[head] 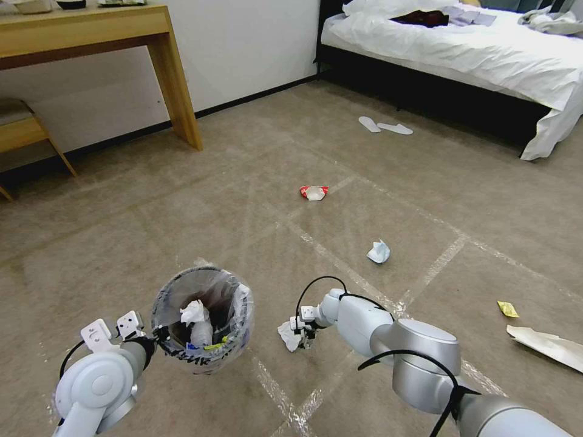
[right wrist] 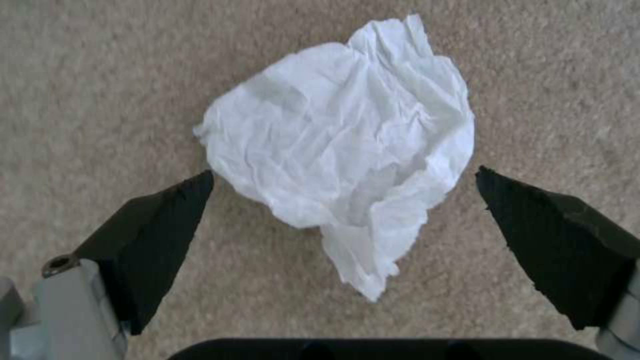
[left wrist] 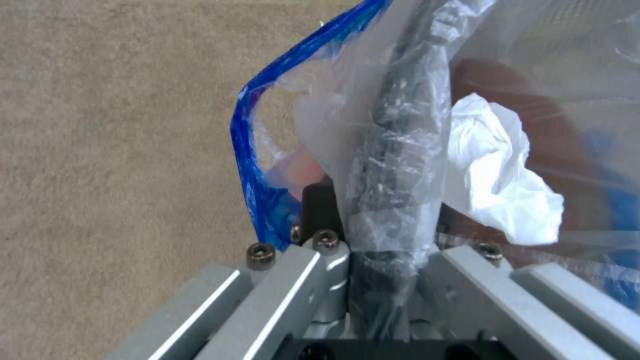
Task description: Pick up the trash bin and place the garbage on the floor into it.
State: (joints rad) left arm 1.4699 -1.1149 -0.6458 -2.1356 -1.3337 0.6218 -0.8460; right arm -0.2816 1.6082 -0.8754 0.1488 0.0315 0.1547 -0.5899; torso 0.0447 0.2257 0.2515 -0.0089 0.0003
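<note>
Hovering: right end effector point(right wrist: 343, 185) spread over tissue point(right wrist: 347, 145), at 12 o'clock | left end effector point(head: 159, 332) pinching bin point(head: 203, 318) rim

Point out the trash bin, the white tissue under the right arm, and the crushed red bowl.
trash bin point(head: 238, 290), head view, on the bag-covered rim at its far right.
white tissue point(right wrist: 340, 135), right wrist view, on its crumpled middle.
crushed red bowl point(head: 314, 192), head view, on its white inside.

Crinkled glossy plastic bag point(left wrist: 400, 165) — matt crumpled paper tissue point(right wrist: 340, 145) on short-pile carpet point(right wrist: 100, 100).
</note>
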